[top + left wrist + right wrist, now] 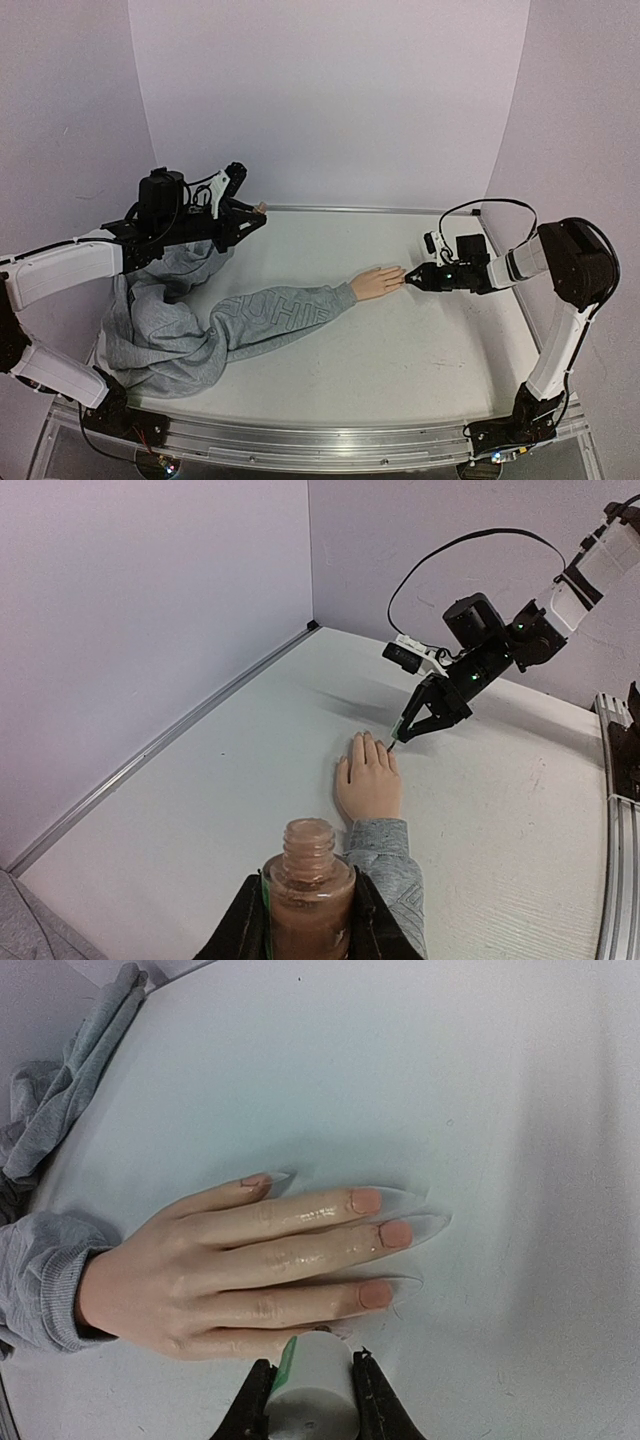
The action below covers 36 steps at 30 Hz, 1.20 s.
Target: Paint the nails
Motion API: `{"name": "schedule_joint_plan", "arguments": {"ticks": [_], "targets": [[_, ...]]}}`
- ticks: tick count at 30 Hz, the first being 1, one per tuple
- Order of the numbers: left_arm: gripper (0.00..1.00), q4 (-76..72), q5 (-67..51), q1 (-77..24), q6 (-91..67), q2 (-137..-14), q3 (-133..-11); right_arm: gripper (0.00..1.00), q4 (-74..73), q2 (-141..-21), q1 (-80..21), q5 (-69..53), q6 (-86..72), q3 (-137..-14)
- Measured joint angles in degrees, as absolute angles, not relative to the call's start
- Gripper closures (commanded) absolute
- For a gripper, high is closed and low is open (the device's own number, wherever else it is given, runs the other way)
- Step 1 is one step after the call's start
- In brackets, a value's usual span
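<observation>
Since the mannequin hand point(376, 283) lies mid-tabletop point(400, 360) w/ its fingers aimed at my right side, the right arm is the nearer one by far.

Top view: right end effector point(413, 278) sits just off the finger ends, head-on to them, so the hand's long axis and my tool run approx. in one line, left-right across the view. The grey sleeve point(270, 318) trails back toward the left arm. Left end effector point(248, 213) is well apart, over by the back wall.

Left wrist view: left end effector is clenched on the polish bottle point(308, 885), neck up, no cap on it. Beyond it the hand lies flat, palm down, fingers pointing away. The brush tip point(391, 746) from the right side comes down at the finger ends; touching or just above, can't tell.

Right wrist view: right end effector is clenched on the white brush cap point(312, 1392). The nails point(366, 1200) have long clear tips, all pointing right in frame. Three show peach colour at the base; the short top finger's nail looks only partly done. The nearest finger is half hidden behind the cap, w/ the brush right at it. My guess: that's the nail in hand, and the stroke should follow the finger axis, base to tip, i.e. drawn back toward my right base.
</observation>
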<state>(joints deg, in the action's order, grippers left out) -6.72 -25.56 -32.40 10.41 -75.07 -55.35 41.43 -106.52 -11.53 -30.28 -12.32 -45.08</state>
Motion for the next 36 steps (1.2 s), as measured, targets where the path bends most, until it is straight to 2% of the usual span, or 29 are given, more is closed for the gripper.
{"name": "schedule_joint_plan", "arguments": {"ticks": [36], "targets": [[1.00, -6.74, -25.56, -32.40, 10.41, -75.07, -55.35, 1.00, 41.76, -106.39, -11.53, -25.87, -13.56, -44.27]]}}
